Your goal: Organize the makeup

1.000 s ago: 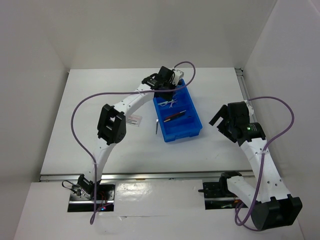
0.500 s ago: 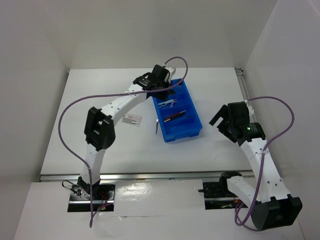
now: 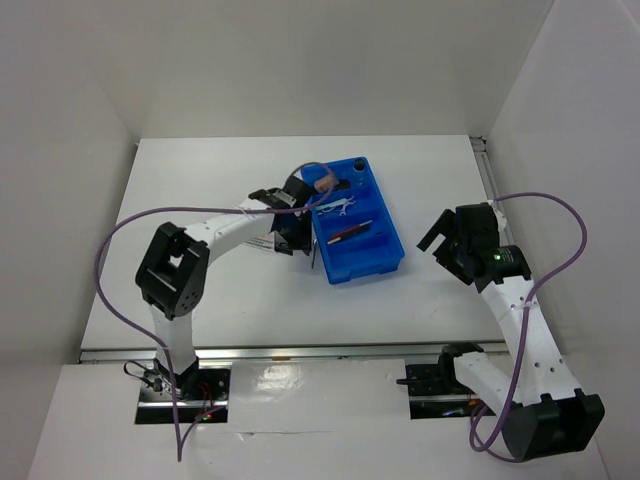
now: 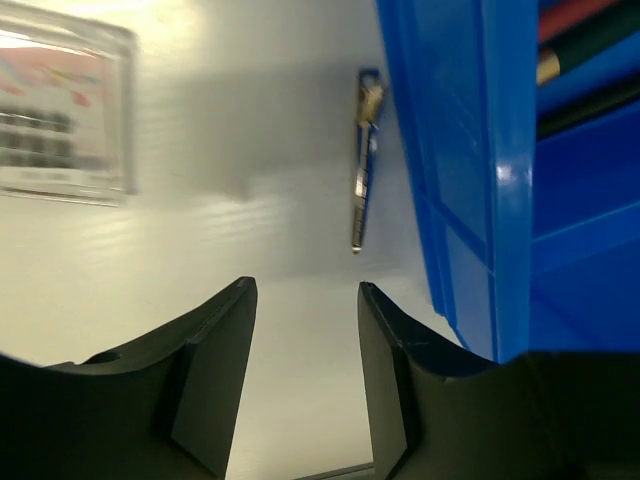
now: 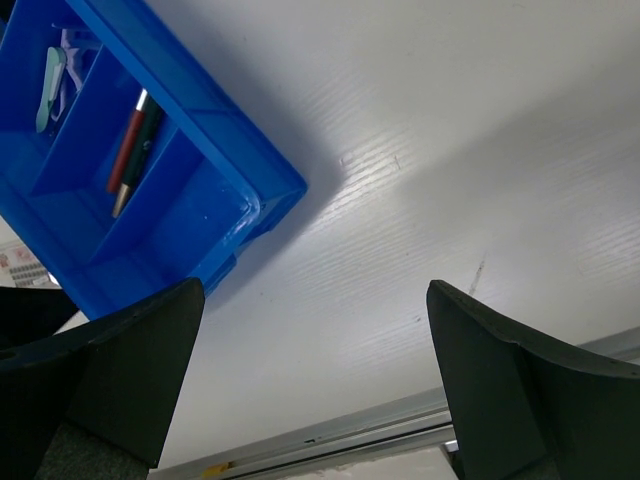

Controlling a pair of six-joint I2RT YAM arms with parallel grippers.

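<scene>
Just outside the blue tray's (image 4: 470, 180) wall, the left hand (image 4: 305, 300) hangs spread near a loose pencil (image 4: 365, 165).

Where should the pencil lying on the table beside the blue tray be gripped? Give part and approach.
Grip the pencil mid-shaft from straight above, jaws spanning its thin width. It lies flat alongside the blue tray, slightly apart, so a sideways approach looks blocked.
</scene>
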